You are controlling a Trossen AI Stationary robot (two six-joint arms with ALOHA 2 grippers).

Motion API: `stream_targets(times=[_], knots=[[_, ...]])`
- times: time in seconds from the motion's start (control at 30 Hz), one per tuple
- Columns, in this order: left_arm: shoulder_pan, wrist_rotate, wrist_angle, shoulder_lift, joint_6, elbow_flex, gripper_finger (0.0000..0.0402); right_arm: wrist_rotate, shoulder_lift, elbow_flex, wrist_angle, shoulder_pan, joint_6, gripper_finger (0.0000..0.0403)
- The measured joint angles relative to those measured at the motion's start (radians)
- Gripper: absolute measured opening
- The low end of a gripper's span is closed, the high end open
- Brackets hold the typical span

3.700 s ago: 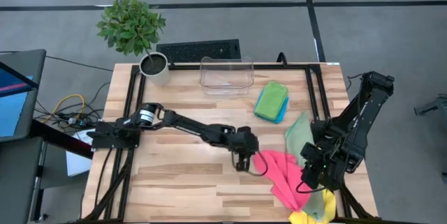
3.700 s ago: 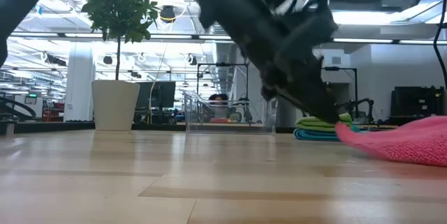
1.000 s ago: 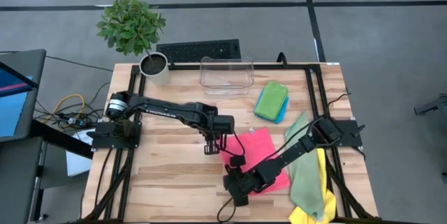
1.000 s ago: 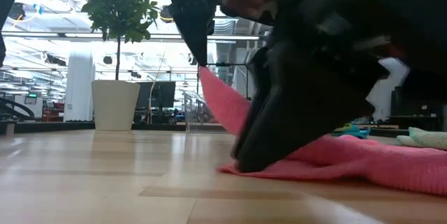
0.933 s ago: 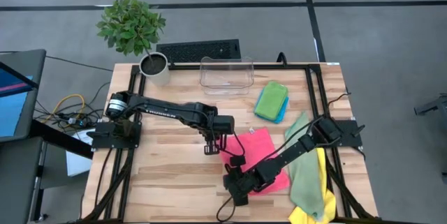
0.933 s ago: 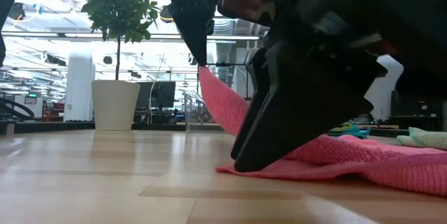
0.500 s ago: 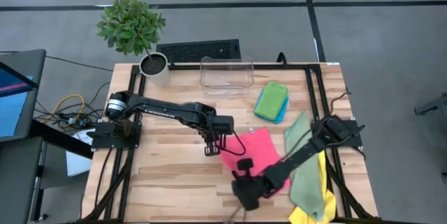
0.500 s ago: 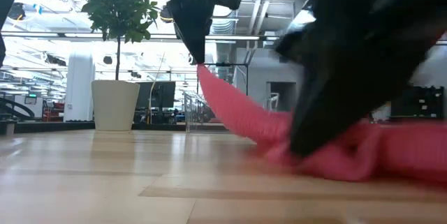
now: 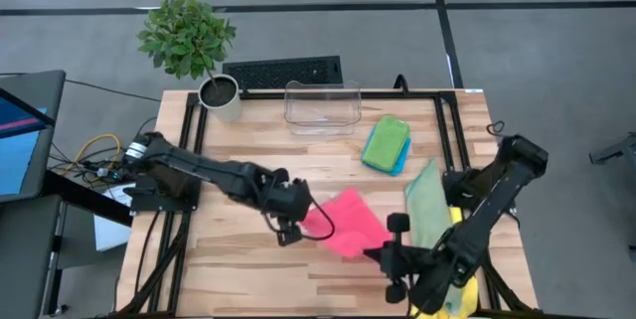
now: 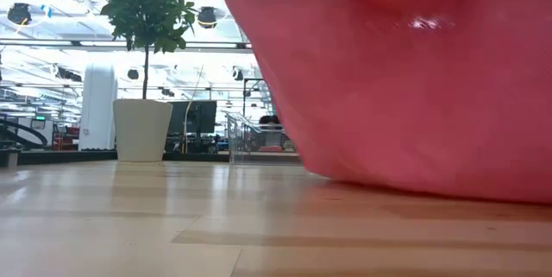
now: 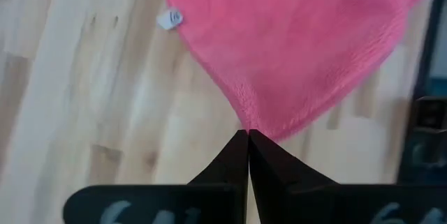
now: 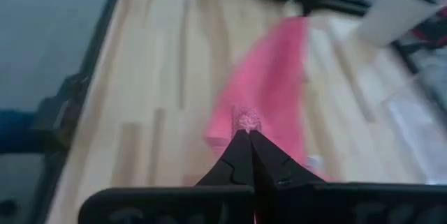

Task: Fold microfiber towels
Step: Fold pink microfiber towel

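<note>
step: spreading the pink towel for its fold | left gripper pinches one corner, right gripper pinches the neighbouring one | towel hangs stretched between us above mid-table | next, I judge: lower it flat, square, unwrinkled

You see a light wooden worktop with a black metal frame along its edges. At its far edge sits a clear plastic bin, and near the far left corner a leafy plant in a white pot. Just beyond the far edge a black keyboard lies on the grey floor. To your left of the worktop, yellow and orange cables trail beside a dark screen.
</note>
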Motion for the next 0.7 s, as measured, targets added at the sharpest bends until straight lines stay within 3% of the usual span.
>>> stream_targets(times=[0.13,0.33,0.5,0.7], knots=[[-0.061,-0.063,0.000,-0.036,-0.091,0.000,0.0000,0.018,-0.045,0.000,-0.011,-0.024,-0.063,0.0005],[-0.066,-0.216,-0.025,-0.094,-0.072,0.000,0.0000,0.086,-0.101,0.000,-0.117,-0.100,-0.142,0.0005],[0.012,-0.305,-0.028,-0.122,0.037,0.000,0.0000,0.096,-0.129,0.000,-0.201,-0.202,-0.207,0.0005],[0.170,-0.325,-0.037,-0.122,0.169,0.000,0.0000,0.122,-0.160,0.001,-0.213,-0.338,-0.386,0.0005]])
